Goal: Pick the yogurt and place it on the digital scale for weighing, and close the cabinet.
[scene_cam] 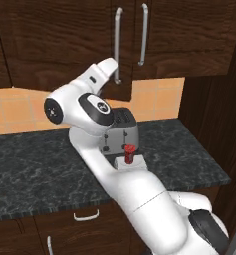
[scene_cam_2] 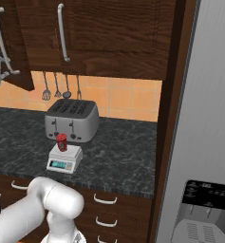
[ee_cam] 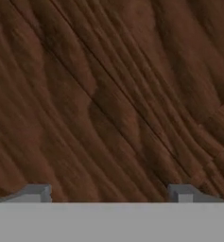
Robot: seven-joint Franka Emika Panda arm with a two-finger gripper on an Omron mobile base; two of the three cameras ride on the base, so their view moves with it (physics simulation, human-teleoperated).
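You have the yogurt (scene_cam_2: 61, 142) standing upright on the top plate of the digital scale (scene_cam_2: 64, 158), which sits on the dark marbled tabletop (scene_cam_2: 114, 156) just in front of the silver toaster (scene_cam_2: 71, 120). In the left base view the red cup (scene_cam: 130, 154) shows on the scale (scene_cam: 132, 164) beside the arm's lower link, with the toaster (scene_cam: 120, 131) right behind it.

Your tool (ee_cam: 108, 193) is up high, well apart from the yogurt and above it to the left. In the hand view its two fingertips (ee_cam: 35, 193) stand wide apart with nothing between them, and dark wood grain fills the space ahead, very close.

The cabinet (scene_cam: 64, 35) hangs above the tabletop. One door (scene_cam: 122, 74) stands partly swung out, its lower edge hanging forward of the neighbouring door, and the arm's wrist sits against it near the long silver bar handle (scene_cam: 118, 45). In the right base view that door's edge (scene_cam_2: 19, 71) juts out at the far left, by the white wrist.
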